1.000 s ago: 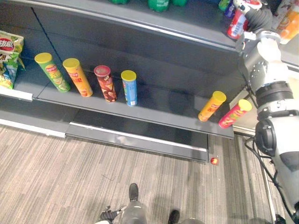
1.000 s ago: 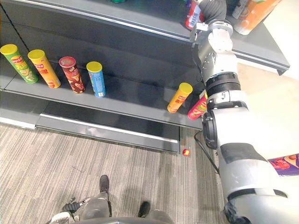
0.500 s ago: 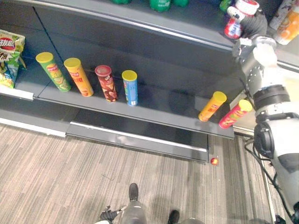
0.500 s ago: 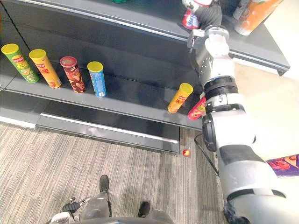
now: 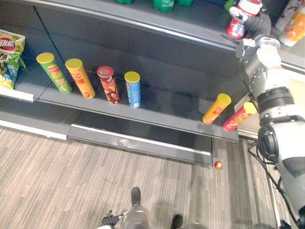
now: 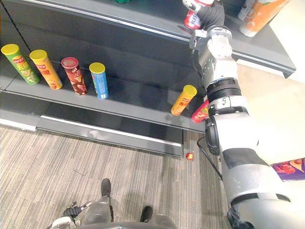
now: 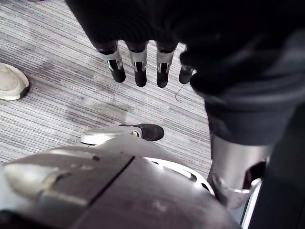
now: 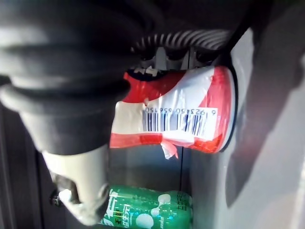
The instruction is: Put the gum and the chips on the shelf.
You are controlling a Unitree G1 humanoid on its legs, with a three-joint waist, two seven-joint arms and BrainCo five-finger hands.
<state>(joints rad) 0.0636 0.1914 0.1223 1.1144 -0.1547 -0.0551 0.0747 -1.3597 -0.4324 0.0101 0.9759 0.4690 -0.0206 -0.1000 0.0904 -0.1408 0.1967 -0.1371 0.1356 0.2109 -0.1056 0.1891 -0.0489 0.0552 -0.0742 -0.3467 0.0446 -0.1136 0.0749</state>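
Dark grey store shelf (image 5: pixel 200 26), with the gum canister (image 5: pixel 239 13) at its upper tier.
At 1 o'clock the right hand (image 5: pixel 258 23) is open beside the red-and-white canister; chip tubes (image 5: pixel 131 89) sit on the lower tier; the left hand (image 7: pixel 138 59) hangs with straight fingers.

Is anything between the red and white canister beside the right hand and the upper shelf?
Nothing visible. The right hand has let go of the red and white canister on a bare stretch of the upper shelf; the green bottles stand apart.
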